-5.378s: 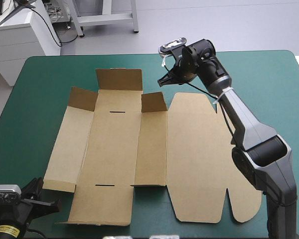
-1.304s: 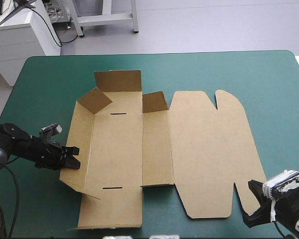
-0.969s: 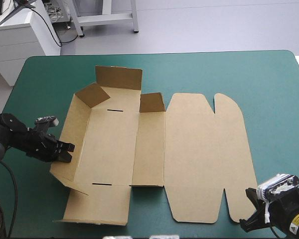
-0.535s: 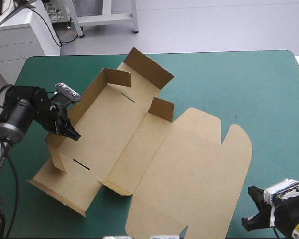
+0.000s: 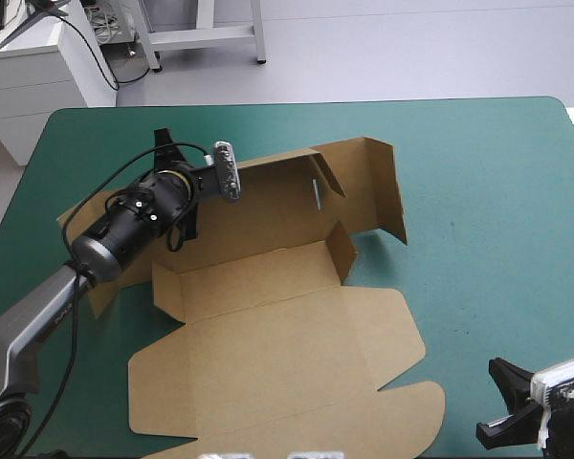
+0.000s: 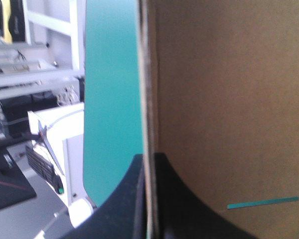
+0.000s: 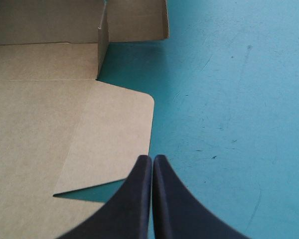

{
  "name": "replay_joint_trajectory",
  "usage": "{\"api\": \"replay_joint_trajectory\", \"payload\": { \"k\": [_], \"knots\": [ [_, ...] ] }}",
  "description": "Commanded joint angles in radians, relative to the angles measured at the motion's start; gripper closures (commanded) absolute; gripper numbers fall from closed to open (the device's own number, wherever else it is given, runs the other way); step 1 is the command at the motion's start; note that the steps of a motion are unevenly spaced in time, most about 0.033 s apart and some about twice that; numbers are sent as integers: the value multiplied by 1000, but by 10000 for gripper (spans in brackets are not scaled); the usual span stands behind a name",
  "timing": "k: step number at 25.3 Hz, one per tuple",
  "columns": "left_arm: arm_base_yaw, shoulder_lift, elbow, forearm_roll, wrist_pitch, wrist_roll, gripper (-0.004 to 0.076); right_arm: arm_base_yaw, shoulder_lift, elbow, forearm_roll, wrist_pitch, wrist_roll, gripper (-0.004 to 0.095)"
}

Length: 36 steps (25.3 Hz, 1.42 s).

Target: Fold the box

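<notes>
The box (image 5: pixel 268 325) is lying across the middle of the bench (image 5: pixel 478 172). It is turned so that its wide lid is spreading flat toward the near edge, while its base and raised walls are sitting toward the far edge. The left arm (image 5: pixel 134 215) is reaching in from the near left corner toward the far left part of the bench. The left jaws are clamping a wall on the box's far side: in the left wrist view the board's thin edge is running straight between the two black fingers, which are all but together on it. That pinch on the edge is probably serving to stand this wall up and steady the whole sheet. A slot (image 6: pixel 263 202) in the board beside the jaws is showing teal-green through it and is likely waiting for a tab. The right jaws are sitting together in a pointed arch, holding nothing, by the near right corner. They are pointing along bare cover just beside the lid's rounded flap (image 7: pixel 114 144) without touching it, seemingly parked clear so that the left arm is working unhindered.
</notes>
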Motion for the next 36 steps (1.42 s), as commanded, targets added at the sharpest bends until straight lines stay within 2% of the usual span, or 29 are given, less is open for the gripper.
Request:
{"api": "replay_joint_trajectory", "payload": {
  "k": [1,5,7,9,11,13,17,31,36],
  "knots": [
    [-64,-2,-33,39,-72,-1,732,-4,13,-20,-13,-63,1,904],
    [-119,16,-15,46,-68,-27,733,-4,13,-20,-13,-63,1,904],
    [-182,6,44,237,-73,-252,733,-4,13,-20,-13,-63,1,904],
    [-235,-29,125,441,-92,-413,732,-4,13,-20,-13,-63,1,904],
    [-290,-71,209,608,-101,-538,732,-4,13,-20,-13,-63,1,904],
    [-340,-106,274,699,-77,-594,732,-4,13,-20,-13,-63,1,904],
    [-401,-149,325,731,-29,-637,732,-4,13,-20,-13,-63,1,904],
    [-542,-177,435,827,23,-685,732,-4,13,-20,-15,-65,-4,908],
    [-592,-177,446,857,79,-778,732,-4,13,-20,-15,-67,-38,918]
  ]
}}
